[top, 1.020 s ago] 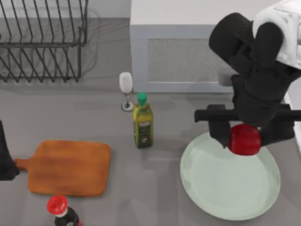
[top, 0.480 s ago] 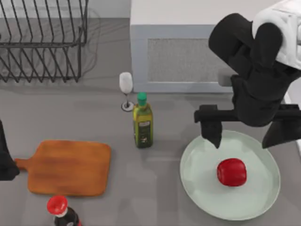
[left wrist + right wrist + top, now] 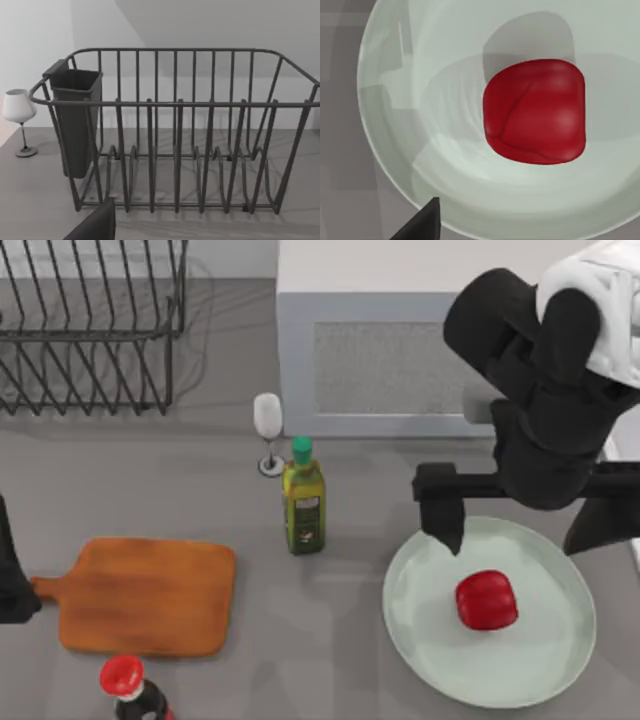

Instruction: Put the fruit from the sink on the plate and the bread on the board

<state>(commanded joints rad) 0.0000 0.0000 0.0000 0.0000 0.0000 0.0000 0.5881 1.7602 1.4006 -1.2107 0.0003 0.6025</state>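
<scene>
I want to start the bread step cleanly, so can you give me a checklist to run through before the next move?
1. Fruit lies on the plate: ok.
2. Right pincer open, apart from the fruit, above the plate's far side: ok.
3. Fruit sits well inside the plate's rim, seen also in the right wrist view: ok.
4. Board bare and ready for the bread: ok.
5. Bread located: cannot tell.
6. Left arm parked at the table's left edge beside the board handle: ok.
</scene>
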